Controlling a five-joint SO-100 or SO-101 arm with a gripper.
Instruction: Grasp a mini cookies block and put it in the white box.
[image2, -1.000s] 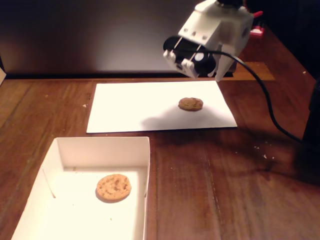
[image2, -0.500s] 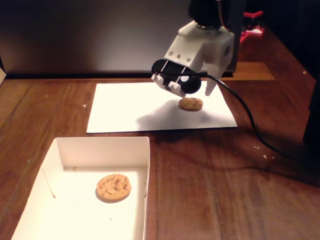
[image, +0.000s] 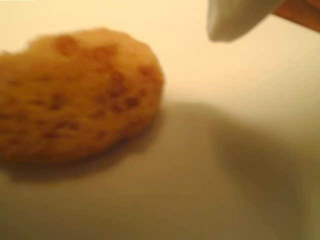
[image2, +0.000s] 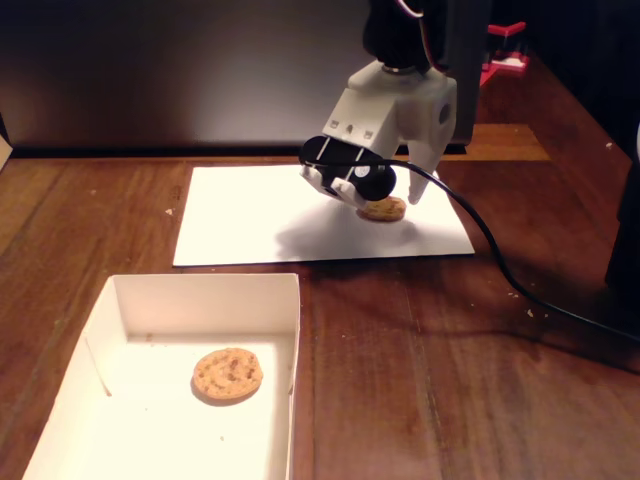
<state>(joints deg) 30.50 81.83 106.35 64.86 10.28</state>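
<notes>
Lowered and shifted left since the earlier frames, the gripper (image2: 392, 203) now hangs just over the cookie (image2: 383, 209) on the paper sheet (image2: 250, 215). In the wrist view the cookie (image: 75, 95) lies left of one fingertip (image: 227, 22); jaw opening cannot be judged. Nearer the camera, the white box (image2: 205, 290) holds another cookie (image2: 227, 374).

Warm, dim light fills both pictures. In the fixed view the background is nearly black, while the paper sheet (image2: 250, 215) glares bright and carries a soft grey shadow under the claw (image2: 395, 195). The tabletop (image2: 460, 350) stays dark. The wrist view is badly out of focus: the cookie (image: 75, 95) is a blur, with a broad shadow spreading to its right.
</notes>
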